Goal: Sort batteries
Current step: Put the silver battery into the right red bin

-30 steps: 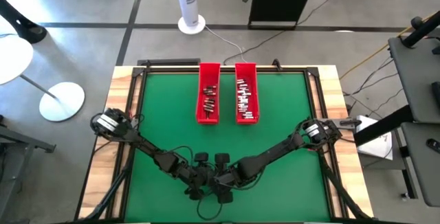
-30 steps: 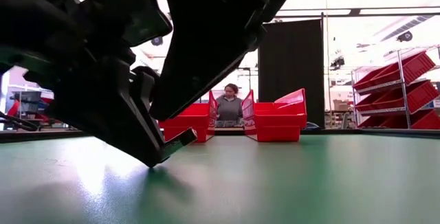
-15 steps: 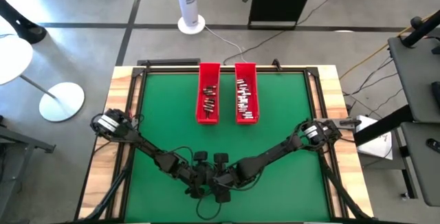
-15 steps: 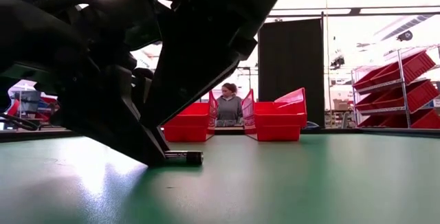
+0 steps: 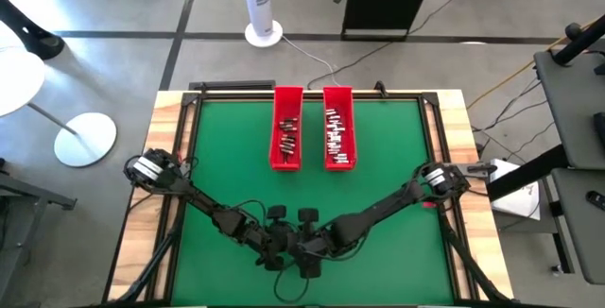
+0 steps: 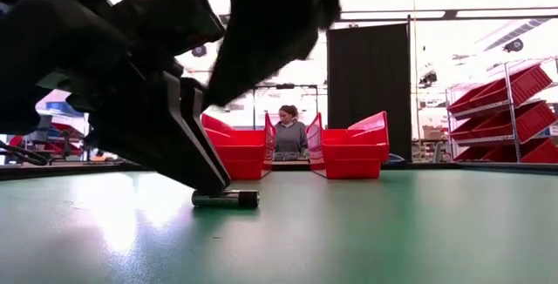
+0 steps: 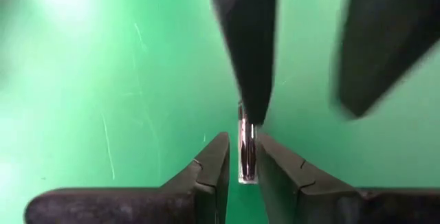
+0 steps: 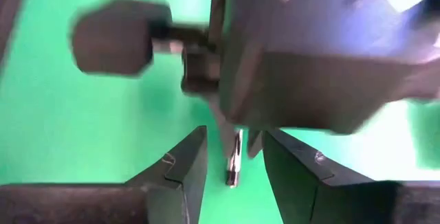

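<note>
One dark battery (image 6: 228, 199) lies flat on the green mat close to the table's near edge. My left gripper (image 7: 242, 141) points down at it, slightly open, with one fingertip on each side of the battery (image 7: 246, 154). My right gripper (image 8: 235, 138) hangs open just above the same spot, touching nothing. In the high view the two grippers, left (image 5: 281, 254) and right (image 5: 310, 256), meet at the near middle. More batteries (image 5: 287, 138) lie in the left red tray (image 5: 287, 100), and others (image 5: 337, 136) in the right red tray (image 5: 338, 95). My left gripper stands astride the battery's near end (image 7: 247, 172), coming from above at a slant. Green mat shows between one finger and the battery. The other finger (image 7: 271, 162) lies close against its side, and I cannot tell whether it touches. The battery rests along the fingers on the mat.
The two trays (image 6: 349, 153) stand side by side at the table's far middle. Open green mat (image 5: 227, 157) lies between them and the grippers. A person (image 6: 289, 134) sits beyond the far edge, and red bin shelves (image 6: 501, 114) stand in the room at the right.
The battery, tilted at my left gripper's tip a second ago, now lies flat on the mat. My right gripper has risen away from it. My left gripper has shifted slightly to the side.
</note>
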Robot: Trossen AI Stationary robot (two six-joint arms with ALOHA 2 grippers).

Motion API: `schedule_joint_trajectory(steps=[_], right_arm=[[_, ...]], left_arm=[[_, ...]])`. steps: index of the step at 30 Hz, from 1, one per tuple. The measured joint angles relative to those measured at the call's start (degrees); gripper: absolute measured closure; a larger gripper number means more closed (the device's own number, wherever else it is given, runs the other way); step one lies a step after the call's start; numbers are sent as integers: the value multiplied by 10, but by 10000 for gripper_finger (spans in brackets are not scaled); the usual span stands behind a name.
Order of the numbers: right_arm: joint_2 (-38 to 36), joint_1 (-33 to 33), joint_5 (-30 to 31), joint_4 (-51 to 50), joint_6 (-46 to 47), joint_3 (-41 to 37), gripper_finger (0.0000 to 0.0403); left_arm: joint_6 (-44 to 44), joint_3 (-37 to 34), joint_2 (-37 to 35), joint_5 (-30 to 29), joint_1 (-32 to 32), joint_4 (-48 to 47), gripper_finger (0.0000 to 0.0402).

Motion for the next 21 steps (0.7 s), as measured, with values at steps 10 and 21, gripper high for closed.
schedule_joint_trajectory(steps=[10,21], right_arm=[[-29,18,40,10,-9,1,230],[16,13,40,14,41,-6,204]], left_arm=[[-1,0,0,5,0,-4,349],[4,-1,-17,9,-15,-27,321]])
